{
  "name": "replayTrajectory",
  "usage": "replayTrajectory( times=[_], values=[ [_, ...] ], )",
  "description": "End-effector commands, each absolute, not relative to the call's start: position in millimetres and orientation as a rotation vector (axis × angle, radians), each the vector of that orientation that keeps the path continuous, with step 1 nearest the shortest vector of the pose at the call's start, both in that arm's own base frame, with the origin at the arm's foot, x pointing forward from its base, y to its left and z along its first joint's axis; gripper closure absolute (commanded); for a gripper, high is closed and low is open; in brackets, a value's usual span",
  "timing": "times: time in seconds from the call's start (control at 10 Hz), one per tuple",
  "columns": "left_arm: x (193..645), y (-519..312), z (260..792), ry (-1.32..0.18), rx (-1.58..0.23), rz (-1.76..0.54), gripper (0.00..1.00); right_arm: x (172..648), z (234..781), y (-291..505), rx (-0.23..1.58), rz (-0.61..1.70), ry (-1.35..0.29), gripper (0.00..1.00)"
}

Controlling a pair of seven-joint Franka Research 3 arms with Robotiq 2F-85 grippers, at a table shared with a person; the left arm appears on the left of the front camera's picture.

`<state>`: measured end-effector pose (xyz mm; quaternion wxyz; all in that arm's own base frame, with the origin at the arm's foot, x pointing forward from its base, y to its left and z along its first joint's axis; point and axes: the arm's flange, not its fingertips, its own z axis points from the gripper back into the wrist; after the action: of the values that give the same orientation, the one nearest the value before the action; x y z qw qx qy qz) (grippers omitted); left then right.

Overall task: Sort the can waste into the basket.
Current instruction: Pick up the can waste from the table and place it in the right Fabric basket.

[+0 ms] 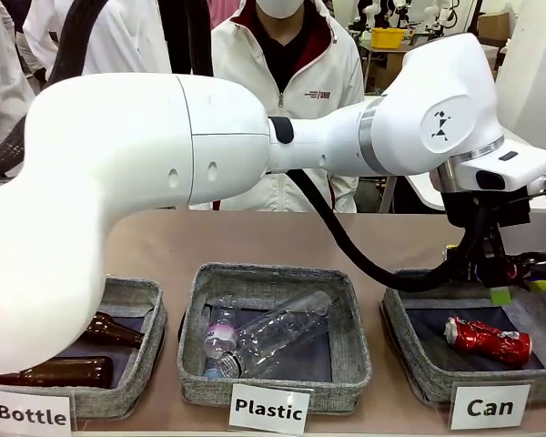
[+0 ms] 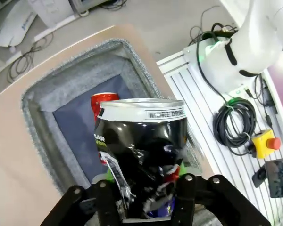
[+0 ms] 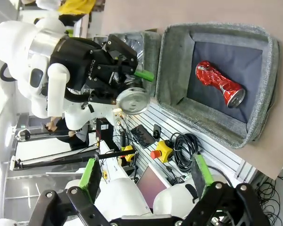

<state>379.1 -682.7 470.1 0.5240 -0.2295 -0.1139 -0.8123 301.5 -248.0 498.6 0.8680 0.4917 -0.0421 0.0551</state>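
From the front, the left arm's black two-finger gripper (image 1: 502, 273) hangs over the far edge of the square grey fabric basket (image 1: 409, 355) carded "Can", with the crushed black drink can with yellow-green and white print (image 1: 530, 268) lying crosswise between its jaws, end pointing to 3 o'clock; whether the pads touch the black can here I cannot tell. The crushed shiny red drink can (image 1: 488, 339) lies on that basket's dark floor, at 6 o'clock from the gripper. In the left wrist view the black can stands up from between the jaws at 6 o'clock, the red can just behind it inside the basket. In the right wrist view the right gripper (image 3: 146, 181) has its green-padded jaws spread wide and bare; at 10 o'clock the black can sits between the left gripper's parted jaws, beside the basket rim, and the red can lies at 2 o'clock.
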Motion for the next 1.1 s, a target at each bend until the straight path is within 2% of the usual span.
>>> replayTrajectory(
  times=[0.0,0.1,0.5,0.8,1.0],
  values=[
    [384,-691,480,-0.263,-0.526,-1.925,0.1,300,501,-245,1.031,0.11,-0.087,0.0],
    [384,-689,482,-0.274,-0.529,-1.925,0.0,300,501,-245,1.031,0.11,-0.087,0.0],
    [387,-669,497,-0.327,-0.553,-1.911,0.0,301,499,-248,1.029,0.115,-0.088,0.0],
    [402,-605,525,-0.17,-0.613,-1.807,0.0,317,498,-230,0.991,0.113,-0.077,0.0],
    [412,-538,535,-0.159,-0.706,-1.629,0.0,345,499,-197,1.023,0.148,-0.073,0.0]
  ],
)
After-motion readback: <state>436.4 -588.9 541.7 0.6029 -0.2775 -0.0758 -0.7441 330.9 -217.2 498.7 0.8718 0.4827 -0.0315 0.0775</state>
